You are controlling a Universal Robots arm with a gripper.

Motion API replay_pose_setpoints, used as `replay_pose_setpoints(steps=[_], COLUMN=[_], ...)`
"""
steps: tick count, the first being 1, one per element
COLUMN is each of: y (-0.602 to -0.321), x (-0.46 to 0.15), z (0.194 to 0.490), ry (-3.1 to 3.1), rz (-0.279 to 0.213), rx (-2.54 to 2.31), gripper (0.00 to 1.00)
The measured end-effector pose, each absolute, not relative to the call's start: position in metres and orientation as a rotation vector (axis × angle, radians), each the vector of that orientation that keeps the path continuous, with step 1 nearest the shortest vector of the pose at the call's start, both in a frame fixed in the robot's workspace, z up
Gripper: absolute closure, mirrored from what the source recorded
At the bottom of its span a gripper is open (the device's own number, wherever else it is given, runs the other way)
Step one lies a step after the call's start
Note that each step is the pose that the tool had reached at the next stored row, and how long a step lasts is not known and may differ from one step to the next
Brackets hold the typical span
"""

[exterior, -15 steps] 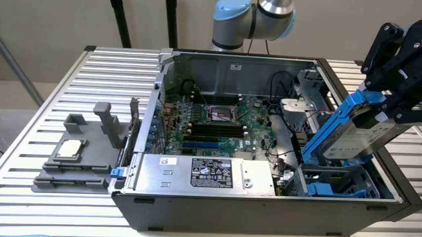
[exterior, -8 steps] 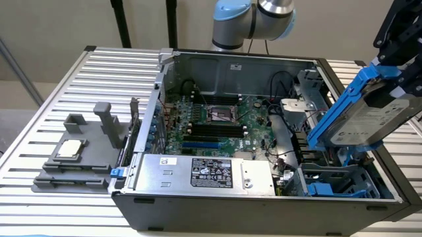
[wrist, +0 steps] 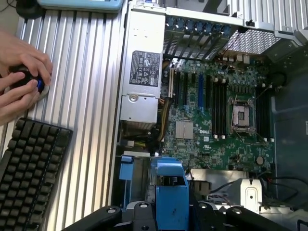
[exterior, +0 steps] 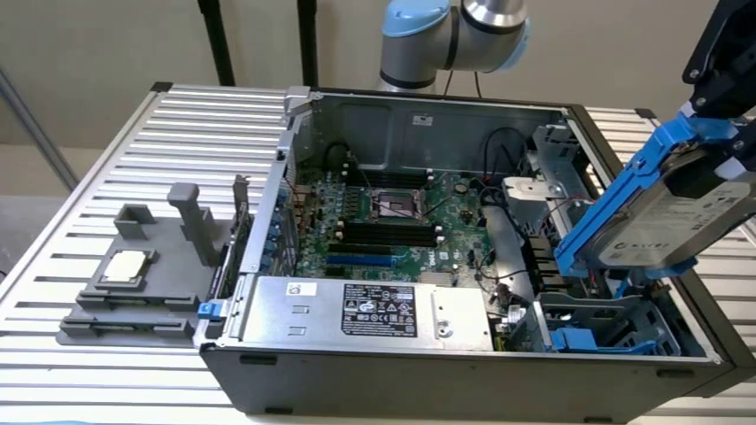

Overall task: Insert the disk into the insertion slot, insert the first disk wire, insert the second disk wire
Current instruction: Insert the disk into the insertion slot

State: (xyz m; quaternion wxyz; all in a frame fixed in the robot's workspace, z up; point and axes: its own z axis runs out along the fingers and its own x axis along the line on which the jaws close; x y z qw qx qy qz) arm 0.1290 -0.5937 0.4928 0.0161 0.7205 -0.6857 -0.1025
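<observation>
The disk [exterior: 675,212], a silver-grey drive with a white label in a bright blue carrier [exterior: 614,199], hangs tilted over the open computer case on the exterior view's right. My gripper [exterior: 730,146] is shut on its upper end. In the wrist view the carrier's blue edge [wrist: 171,185] sits between my black fingers [wrist: 143,215]. The insertion slot [exterior: 608,326], a dark grey bay with blue rails, lies just below the disk in the case's near corner. I cannot single out the disk wires among the black cables [exterior: 520,266] beside the bay.
The case holds a green motherboard [exterior: 390,217] and a silver power-supply box [exterior: 366,310]. A grey fixture with a small silver chip [exterior: 124,266] stands on the slatted table [exterior: 106,381] at the exterior view's left. A person's hands [wrist: 19,79] and a keyboard [wrist: 29,175] are beside the case.
</observation>
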Motion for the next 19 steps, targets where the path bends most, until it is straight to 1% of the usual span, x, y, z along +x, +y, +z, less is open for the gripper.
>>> replay_pose_setpoints(steps=[9,19], y=[-0.627,-0.627], x=[0.129,0.128], z=[0.49,0.473], ry=[-2.128,-2.128], rz=[-0.331,-0.33], rx=[2.233,2.233], gripper=[0.68,0.68])
